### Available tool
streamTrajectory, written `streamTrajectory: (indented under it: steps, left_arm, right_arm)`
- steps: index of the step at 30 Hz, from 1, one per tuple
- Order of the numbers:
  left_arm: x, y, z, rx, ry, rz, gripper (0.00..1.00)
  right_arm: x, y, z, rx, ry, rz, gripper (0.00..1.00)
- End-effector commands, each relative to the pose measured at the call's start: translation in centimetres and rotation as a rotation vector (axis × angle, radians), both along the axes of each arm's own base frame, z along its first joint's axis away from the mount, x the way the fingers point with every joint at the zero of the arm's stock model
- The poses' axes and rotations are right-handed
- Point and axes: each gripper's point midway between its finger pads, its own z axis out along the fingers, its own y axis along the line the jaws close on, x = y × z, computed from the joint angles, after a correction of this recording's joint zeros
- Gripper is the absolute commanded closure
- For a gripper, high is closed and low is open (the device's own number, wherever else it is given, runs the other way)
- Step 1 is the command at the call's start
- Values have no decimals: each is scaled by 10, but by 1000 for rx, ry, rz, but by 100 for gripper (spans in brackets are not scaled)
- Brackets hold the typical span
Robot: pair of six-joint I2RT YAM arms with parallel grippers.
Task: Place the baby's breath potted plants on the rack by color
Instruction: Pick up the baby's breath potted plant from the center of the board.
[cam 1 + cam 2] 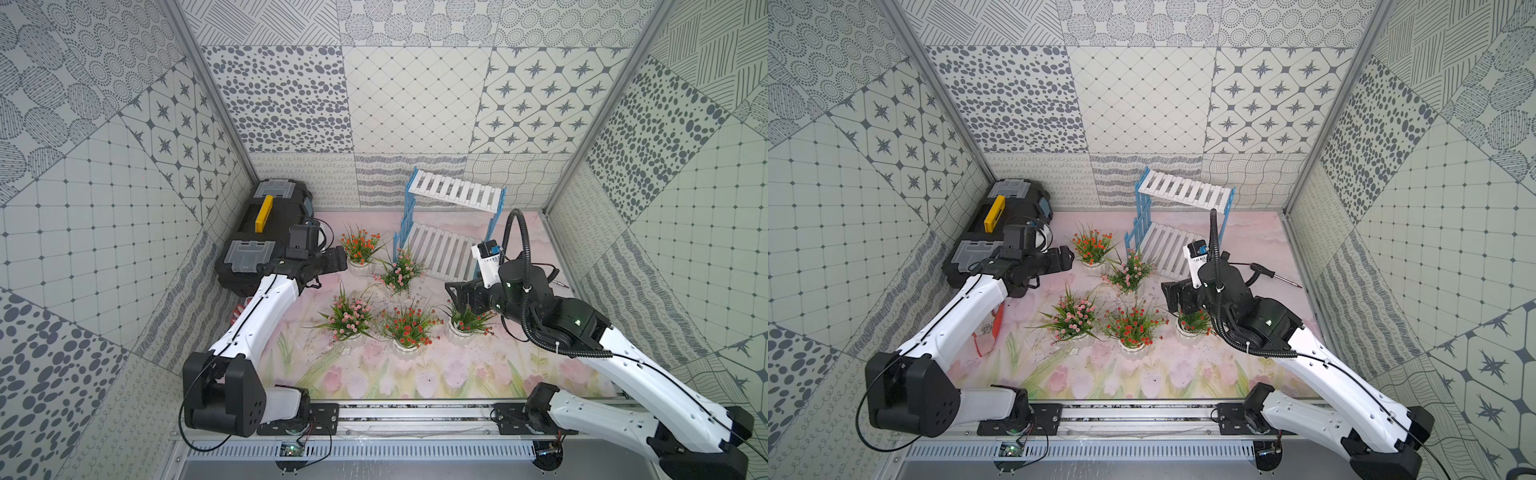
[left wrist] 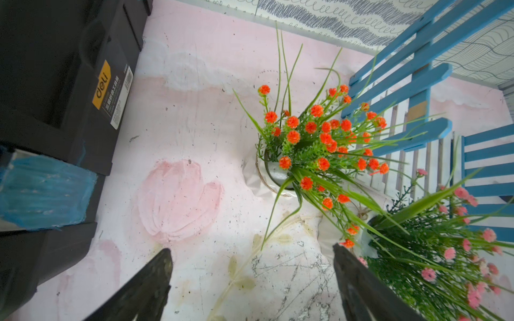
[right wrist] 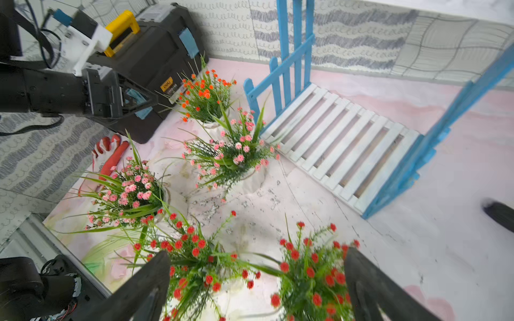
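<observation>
All five plants stand on the surface [image 1: 457, 374], none on the rack [image 1: 454, 192]. Each has a white ribbed pot, green grassy blades and tiny flowers.

The orange plant [image 1: 360, 246] is just beside the rack's left blue frame. The far pink plant [image 1: 401, 271] is at the lower tier's front corner, its leaves reaching over the slats. Nearer me is a row of three: the near pink plant [image 1: 348, 319], the middle red plant [image 1: 410, 327] and the right red plant [image 1: 469, 323], their leaves mingling.

In front of that row a broad strip of surface lies open. The toolbox [image 1: 266, 232] crowds the left back corner.

My left pincer [image 2: 251, 253] is spread and holds nothing. It hovers between the toolbox and the orange plant, near that plant's leaves. My right pincer [image 3: 257, 255] is spread wide above the right red plant, whose flowers show between the fingers [image 3: 361, 278], ungripped.
</observation>
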Motion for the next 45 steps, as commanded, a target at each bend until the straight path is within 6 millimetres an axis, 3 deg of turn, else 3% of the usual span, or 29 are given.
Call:
streamTrajectory:
  steps: [1, 7, 12, 16, 20, 26, 30, 41, 45]
  left_arm:
    - [-8, -3, -8, -34, 41, 48, 10]
    - [-5, -4, -1, -66, -5, 70, 10]
    - [-5, -2, 6, -73, -36, 84, 10]
    - [-5, -2, 13, -92, -57, 97, 10]
    - [-6, -1, 14, -107, -71, 119, 10]
    - [-7, 0, 11, -126, -86, 137, 10]
    - [-8, -1, 14, -143, -103, 145, 10]
    - [-12, -3, 19, -162, -133, 149, 10]
    - [-13, -4, 20, -164, -142, 147, 10]
  right_arm:
    - [-12, -32, -11, 22, 61, -171, 2]
    - [-29, -30, -47, -17, 38, -259, 2]
    - [-44, -17, -60, -28, -99, -326, 2]
    - [-57, -18, -65, 17, -167, -413, 2]
    - [-68, -27, -79, 56, -126, -499, 2]
    - [-83, -20, -108, 89, -6, -483, 2]
    - [-85, -21, -123, 76, 17, -485, 2]
    - [-82, 11, -160, 24, 55, -360, 2]
    - [-75, 7, -172, -21, 31, -373, 2]
